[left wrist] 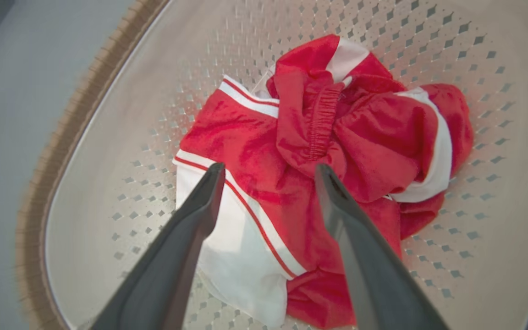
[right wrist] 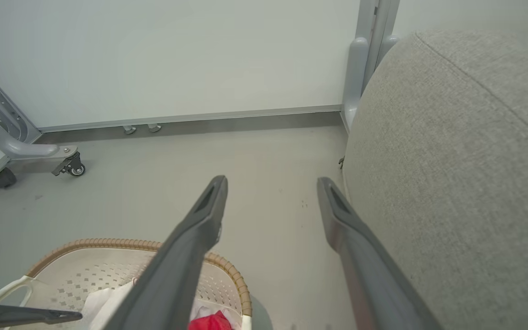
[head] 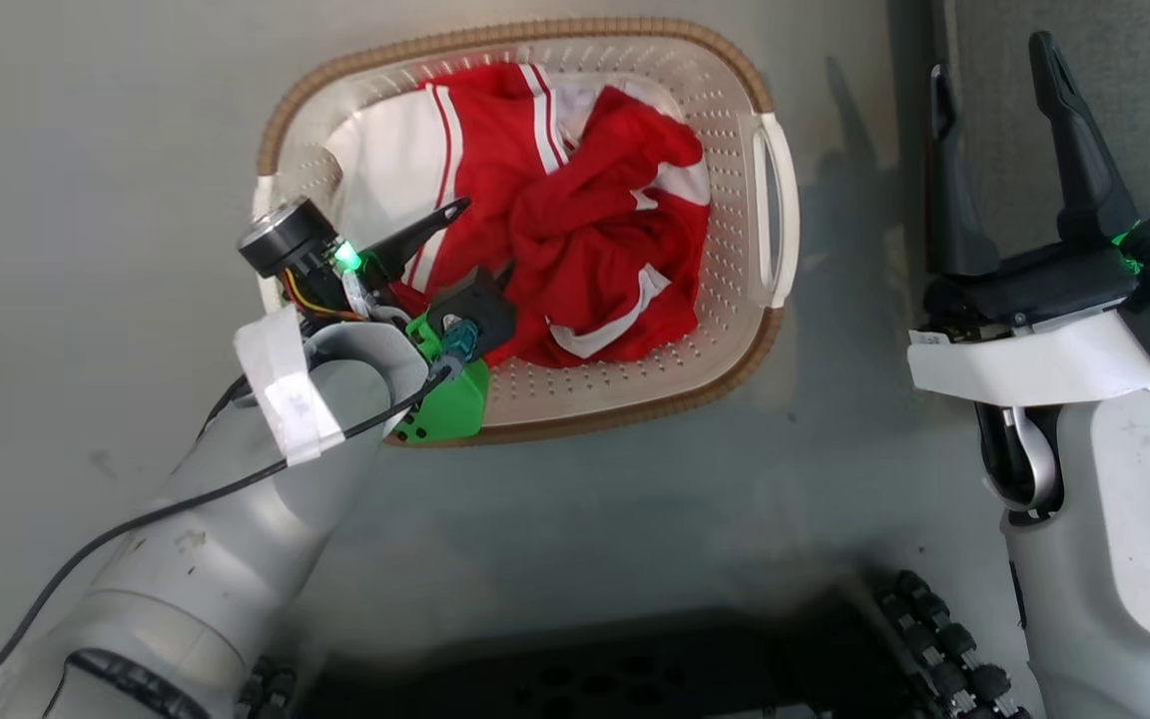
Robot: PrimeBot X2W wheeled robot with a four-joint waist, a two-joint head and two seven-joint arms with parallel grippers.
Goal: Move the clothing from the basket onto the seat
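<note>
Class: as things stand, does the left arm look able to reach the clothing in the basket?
Probably yes: the left gripper hangs open over the basket, with the clothing uncovered just beyond its fingertips.

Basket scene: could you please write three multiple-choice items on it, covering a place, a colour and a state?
1. Where is the clothing?
A) on the seat
B) in the basket
C) on the floor

2. What colour is the basket's rim?
A) blue
B) black
C) brown

3. How do the fingers of the left gripper stand?
A) open above the clothing
B) shut on the clothing
C) shut on a handle

Answers:
1 B, the red and white heap lies inside the perforated walls.
2 C, a brown woven band runs round the top edge.
3 A, the two fingers stand well apart over the fabric.
</note>
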